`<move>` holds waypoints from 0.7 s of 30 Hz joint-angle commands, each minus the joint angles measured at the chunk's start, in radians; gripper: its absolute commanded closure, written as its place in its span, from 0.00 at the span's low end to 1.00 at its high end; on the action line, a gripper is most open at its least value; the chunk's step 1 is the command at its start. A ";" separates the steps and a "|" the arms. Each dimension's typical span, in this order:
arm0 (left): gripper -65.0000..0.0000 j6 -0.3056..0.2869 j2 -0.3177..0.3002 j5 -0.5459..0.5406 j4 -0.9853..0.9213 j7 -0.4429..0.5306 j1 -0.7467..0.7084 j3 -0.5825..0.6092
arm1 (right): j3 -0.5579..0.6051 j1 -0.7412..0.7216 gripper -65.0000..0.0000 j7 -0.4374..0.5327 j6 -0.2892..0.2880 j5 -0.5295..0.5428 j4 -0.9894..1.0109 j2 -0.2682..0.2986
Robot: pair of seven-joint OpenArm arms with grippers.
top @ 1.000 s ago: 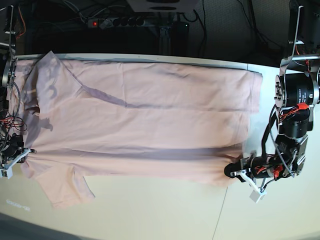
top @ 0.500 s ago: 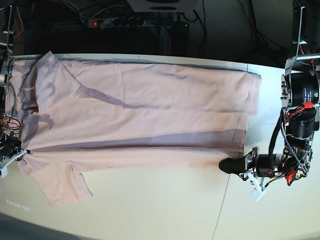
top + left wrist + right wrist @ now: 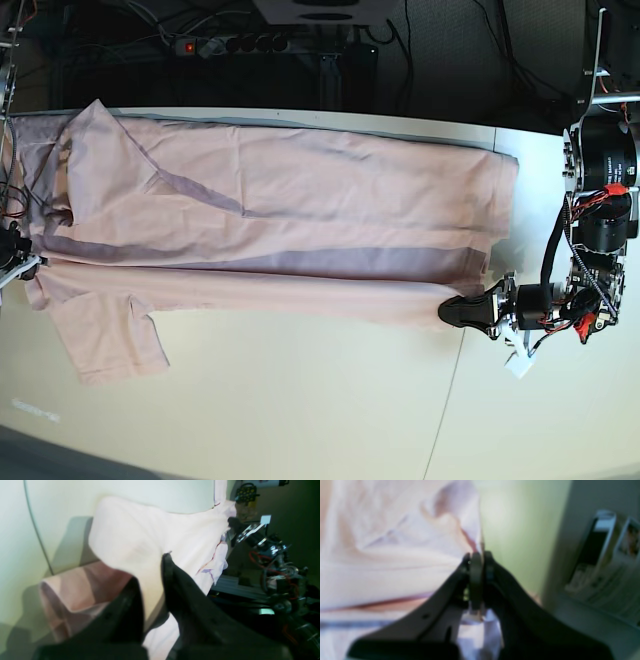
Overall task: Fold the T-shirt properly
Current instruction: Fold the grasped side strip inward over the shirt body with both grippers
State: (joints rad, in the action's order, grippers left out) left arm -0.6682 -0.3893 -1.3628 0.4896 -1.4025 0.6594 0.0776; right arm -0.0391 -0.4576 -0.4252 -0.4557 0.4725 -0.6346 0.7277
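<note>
The pale pink T-shirt (image 3: 290, 200) lies lengthwise across the white table (image 3: 300, 410), plain side up, with its near long edge raised off the surface. My left gripper (image 3: 452, 311), on the right of the base view, is shut on the hem corner. In the left wrist view, pink cloth (image 3: 140, 535) runs between the black fingers of the left gripper (image 3: 151, 567). My right gripper (image 3: 20, 267), at the left edge, is shut on the shoulder end. In the right wrist view, the right gripper (image 3: 476, 561) pinches blurred T-shirt fabric (image 3: 395, 555). One sleeve (image 3: 108, 345) trails on the table.
A power strip (image 3: 230, 43) and cables sit behind the table's far edge. A seam line (image 3: 445, 400) crosses the tabletop on the right. The left arm's motor housing (image 3: 600, 190) stands at the right edge. Bare tabletop lies in front of the T-shirt.
Both grippers have moved toward the table's far side, carrying the T-shirt's near edge with them. The shadowed band under that edge has widened, and the sleeve has slid along.
</note>
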 commanded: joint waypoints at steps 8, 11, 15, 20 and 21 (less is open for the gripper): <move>1.00 -0.030 -0.027 -0.064 0.015 0.006 0.014 -0.003 | -0.279 0.201 1.00 0.019 -0.069 0.035 -0.232 0.031; 1.00 -0.030 -0.042 -0.093 0.015 0.006 -0.002 -0.003 | -0.316 0.263 1.00 0.021 -0.069 0.045 -0.277 0.031; 1.00 -0.030 -0.048 -0.113 0.015 0.006 -0.021 -0.003 | -0.316 0.284 1.00 0.022 -0.069 0.044 -0.288 0.023; 1.00 -0.030 -0.048 -0.121 0.015 0.006 -0.039 -0.003 | -0.316 0.284 1.00 0.021 -0.069 0.032 -0.288 -0.005; 1.00 -0.030 -0.048 -0.121 0.015 0.006 -0.043 -0.003 | -0.316 0.284 1.00 0.022 -0.069 0.024 -0.288 -0.012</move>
State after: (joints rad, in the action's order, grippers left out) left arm -0.6701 -0.4187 -1.4597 0.4900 -1.4063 0.5869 0.0776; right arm -0.3431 -0.1596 -0.4263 -0.4576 0.4923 -0.9051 0.6861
